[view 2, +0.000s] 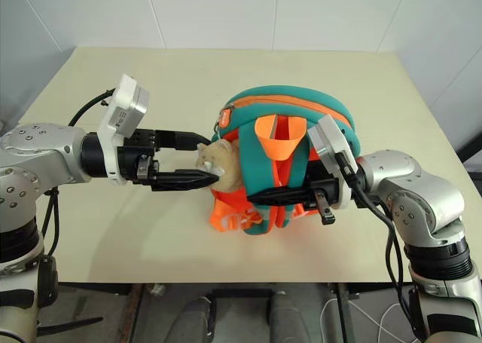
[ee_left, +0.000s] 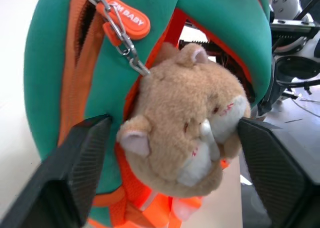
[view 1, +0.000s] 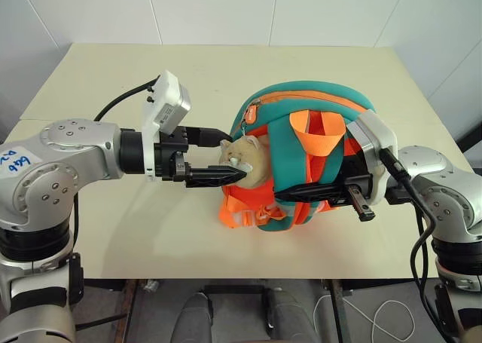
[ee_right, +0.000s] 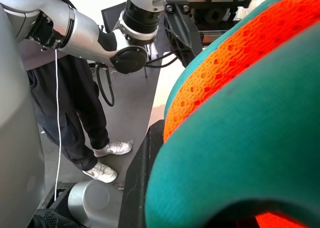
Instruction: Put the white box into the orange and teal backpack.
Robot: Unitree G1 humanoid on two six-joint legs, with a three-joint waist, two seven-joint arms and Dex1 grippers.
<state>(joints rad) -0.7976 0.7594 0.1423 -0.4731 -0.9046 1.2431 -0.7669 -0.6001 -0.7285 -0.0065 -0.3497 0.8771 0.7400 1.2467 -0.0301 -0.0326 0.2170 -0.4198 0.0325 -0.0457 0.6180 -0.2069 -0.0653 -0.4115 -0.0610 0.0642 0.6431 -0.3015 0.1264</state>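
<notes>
**A:** Closest in, the left pincer (view 1: 235, 157) has its jaws apart on either side of the beige plush charm (ee_left: 185, 133), not clamped on it.

**B:** And the bag?

**A:** The orange and teal backpack (view 1: 301, 102) stands near the middle of the worktop (view 1: 113, 64), at 3 o'clock from that pincer, straps facing 6 o'clock. The right pincer (view 2: 263, 195) reaches in from 3 o'clock, closed on a teal strap.

**B:** The white box?

**A:** I can't tell where it is or whether it's inside. The orange zip pull (ee_left: 127, 17) hangs beside the charm, so I'd judge the left arm nearer.
</notes>
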